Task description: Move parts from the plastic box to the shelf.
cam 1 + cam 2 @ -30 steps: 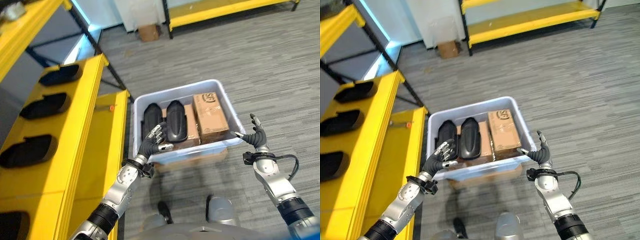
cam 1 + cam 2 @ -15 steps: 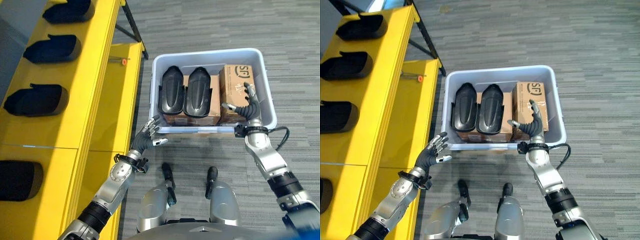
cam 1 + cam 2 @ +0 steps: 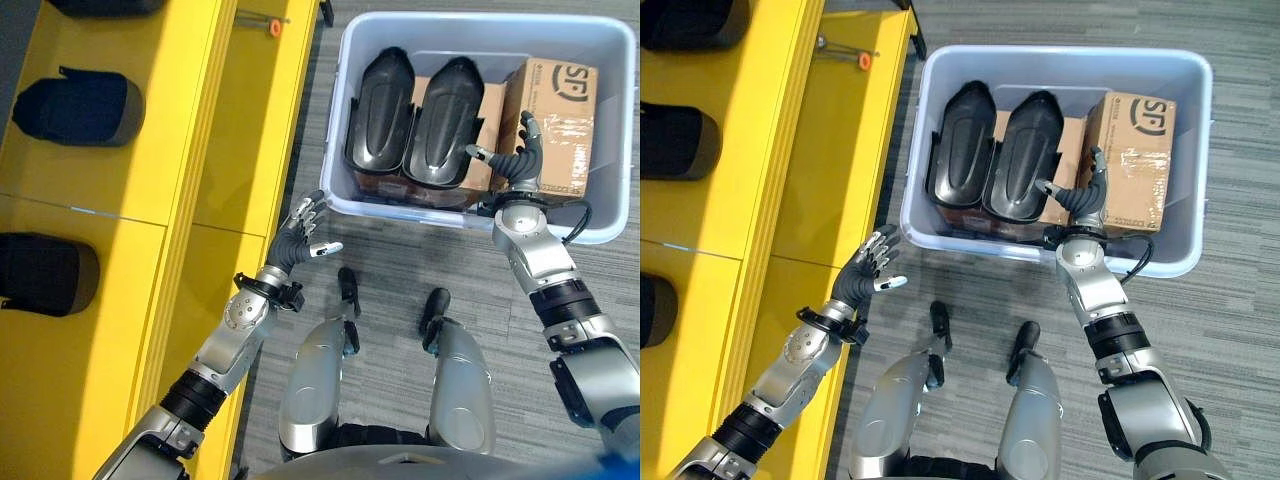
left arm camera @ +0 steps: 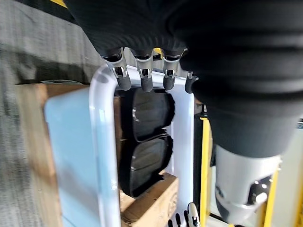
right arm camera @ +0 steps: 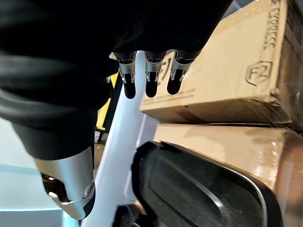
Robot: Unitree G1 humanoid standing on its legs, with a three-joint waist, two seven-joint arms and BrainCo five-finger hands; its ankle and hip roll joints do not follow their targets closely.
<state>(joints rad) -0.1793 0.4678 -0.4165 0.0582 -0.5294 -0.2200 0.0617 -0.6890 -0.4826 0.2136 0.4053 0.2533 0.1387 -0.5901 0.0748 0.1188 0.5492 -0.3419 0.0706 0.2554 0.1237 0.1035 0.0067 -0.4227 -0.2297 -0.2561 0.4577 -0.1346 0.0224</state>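
The box is sitting in the upper right of the left eye view, on top of a cardboard box just beside the yellow shelf that is running down the left side. Inside it, two black parts and are lying side by side on flat cardboard, with a carton standing to their right.

The right hand is hovering over the box's near edge, between the right-hand part and the carton. Its fingers are spread and nearly straight, gripping nothing. The left hand is hanging in the middle left of the frame, over the floor between shelf and box, with fingers fanned open and likewise empty. More black parts are already resting in the shelf at the far left.

The likely trouble is lying in where the right hand is going in. It is coming down in the narrow gap beside the carton, so the fingers may be catching the carton's corner or closing on the cardboard rather than on a part. The parts are looking smooth and rounded, and they are lying touching each other; a one-handed grasp on the outer shell may be slipping, or dragging the neighbour along with it. The left hand is open right by the box's near left corner, so it is giving no support if a part tips on the way out.
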